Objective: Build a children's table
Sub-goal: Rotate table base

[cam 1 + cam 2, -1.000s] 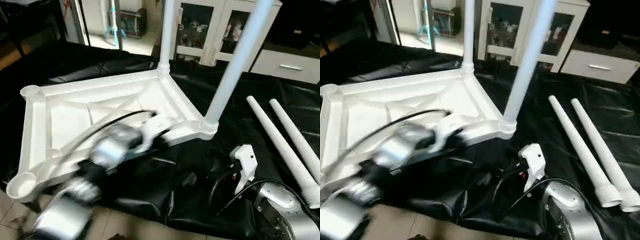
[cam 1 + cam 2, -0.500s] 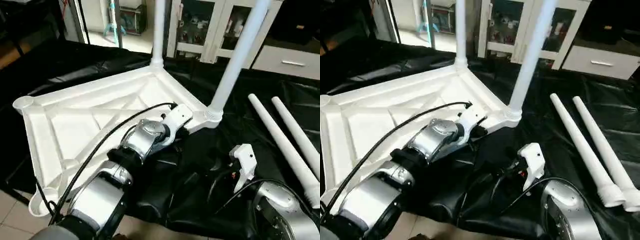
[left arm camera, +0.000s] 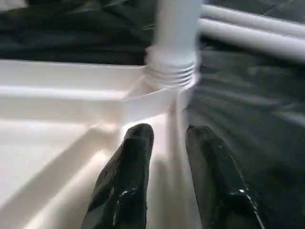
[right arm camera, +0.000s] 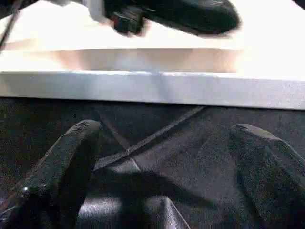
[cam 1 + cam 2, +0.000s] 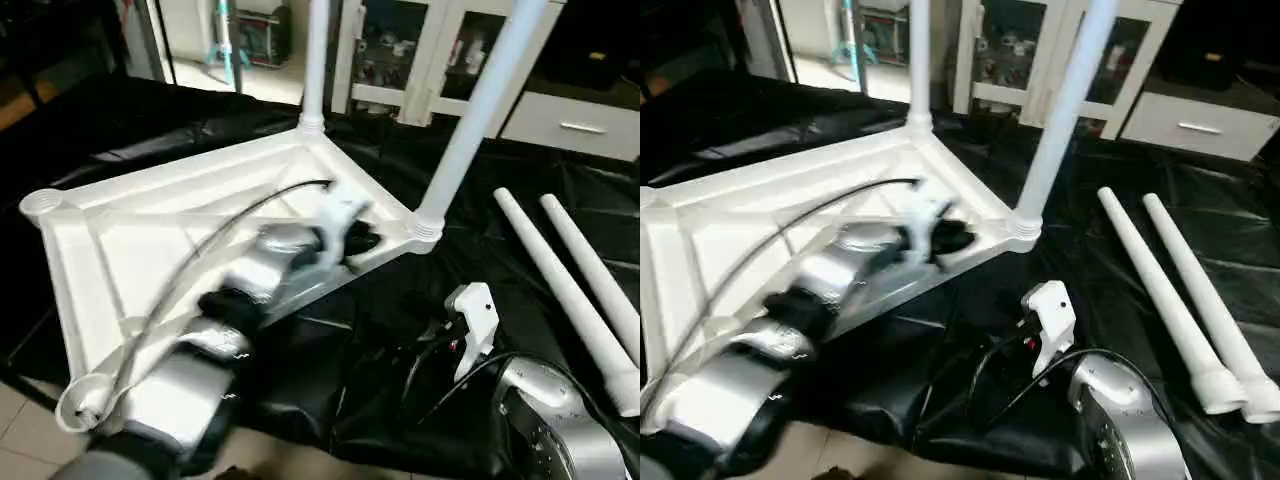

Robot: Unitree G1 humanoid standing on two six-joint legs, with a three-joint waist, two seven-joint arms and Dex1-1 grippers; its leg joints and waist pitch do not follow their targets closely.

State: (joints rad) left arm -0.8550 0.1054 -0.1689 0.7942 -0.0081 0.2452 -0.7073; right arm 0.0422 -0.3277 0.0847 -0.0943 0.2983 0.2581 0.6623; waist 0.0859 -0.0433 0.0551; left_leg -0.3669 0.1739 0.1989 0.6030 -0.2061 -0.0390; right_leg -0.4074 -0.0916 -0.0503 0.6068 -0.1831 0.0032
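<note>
Children's table top (image 5: pixel 150 230) lies underside-up on black sheet (image 5: pixel 400 330), two legs (image 5: pixel 470 120) socketed, two loose legs (image 5: pixel 570 290) at 3 o'clock. Left gripper (image 3: pixel 167 157) slightly parted, grasping nothing; right gripper (image 4: pixel 162 157) spread wide, empty.

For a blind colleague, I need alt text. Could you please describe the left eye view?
The left gripper reaches over the upturned white table top, near the corner socket holding an upright leg. A second upright leg stands at the far corner, and two loose legs lie on the black sheet to the right.
</note>
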